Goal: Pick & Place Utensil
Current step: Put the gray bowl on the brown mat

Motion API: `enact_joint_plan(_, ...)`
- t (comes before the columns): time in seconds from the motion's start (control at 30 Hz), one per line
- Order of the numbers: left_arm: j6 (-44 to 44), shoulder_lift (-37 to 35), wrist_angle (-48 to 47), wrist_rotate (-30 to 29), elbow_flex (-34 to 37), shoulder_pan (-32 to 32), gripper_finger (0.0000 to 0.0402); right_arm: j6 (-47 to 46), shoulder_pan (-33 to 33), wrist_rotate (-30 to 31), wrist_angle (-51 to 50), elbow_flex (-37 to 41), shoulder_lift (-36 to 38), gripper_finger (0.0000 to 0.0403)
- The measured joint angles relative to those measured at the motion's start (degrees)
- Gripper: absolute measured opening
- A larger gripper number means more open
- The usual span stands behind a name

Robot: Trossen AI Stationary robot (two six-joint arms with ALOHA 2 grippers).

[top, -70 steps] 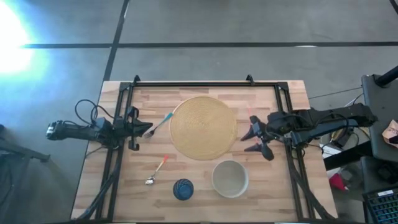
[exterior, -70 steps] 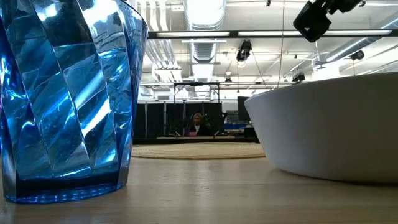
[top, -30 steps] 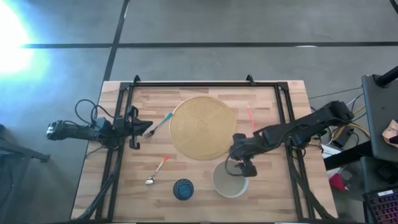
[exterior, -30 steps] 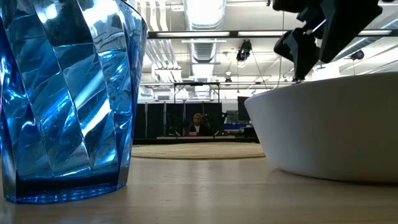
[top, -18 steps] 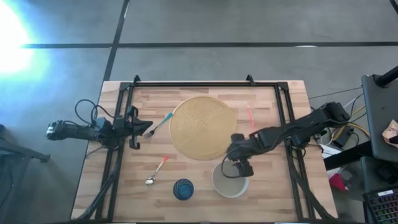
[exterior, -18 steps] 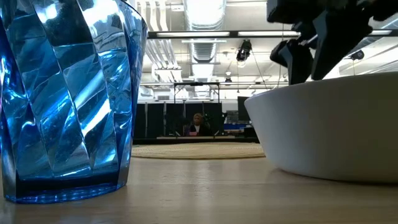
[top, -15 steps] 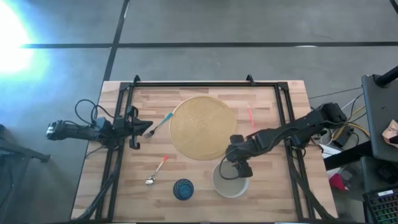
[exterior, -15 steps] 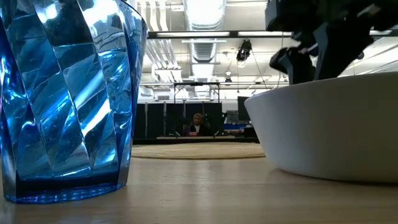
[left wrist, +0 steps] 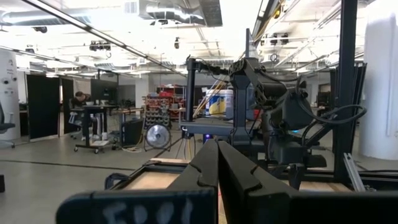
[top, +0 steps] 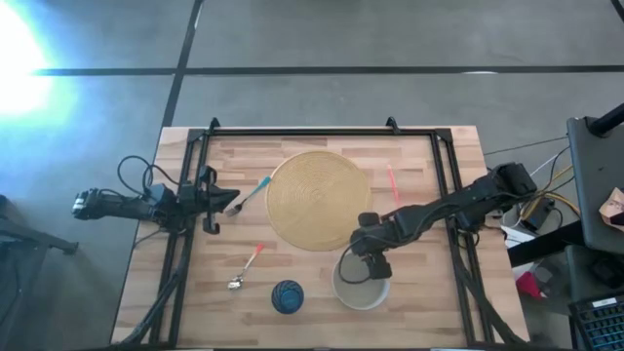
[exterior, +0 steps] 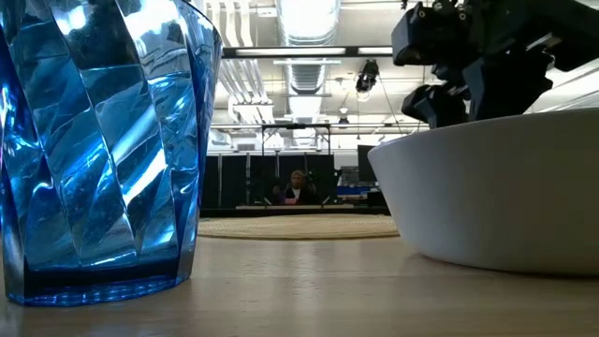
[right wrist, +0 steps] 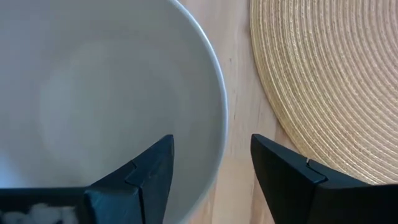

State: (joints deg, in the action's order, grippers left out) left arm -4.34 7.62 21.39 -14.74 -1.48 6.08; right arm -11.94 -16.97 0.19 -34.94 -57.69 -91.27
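A white bowl (top: 362,283) stands near the table's near edge, and it fills the left half of the right wrist view (right wrist: 93,93). My right gripper (top: 364,259) hangs open over the bowl's far rim (right wrist: 222,134), one finger inside and one outside, with a gap on each side. Three utensils lie flat on the wood: a blue-handled fork (top: 252,193) left of the round woven placemat (top: 320,200), an orange-handled spoon (top: 247,266) nearer the front, and a pink one (top: 392,181) right of the mat. My left gripper (top: 216,200) waits shut at the table's left side, next to the fork.
A blue faceted cup (top: 287,296) stands left of the bowl and looms large in the low view (exterior: 103,140). A black frame rail (top: 302,131) runs along the far edge and down both sides. Bare wood lies between the spoon and the placemat.
My right gripper has moved down and a little toward the table's near-left, settling lower over the bowl's far rim, staying open. The bowl, cup and utensils have stayed where they were.
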Motion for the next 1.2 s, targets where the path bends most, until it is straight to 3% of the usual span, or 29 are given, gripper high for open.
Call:
enact_joint_plan(0.37, 0.0, 0.0, 0.0, -0.1, 0.0, 0.0, 0.0003, -0.1, 0.1, -2.4, 1.1, 0.1, -2.4, 0.0146)
enact_joint_plan(0.73, 0.0, 0.0, 0.0, 0.0, 0.0, 0.0, 0.0003, -0.6, 0.3, -2.9, 1.2, 0.1, -1.8, 0.0018)
enact_joint_plan(1.2, -0.1, 0.0, 0.0, 0.1, 0.0, 0.0, 0.0003, -1.6, 4.8, -2.6, 0.1, 0.1, 6.7, 0.0013)
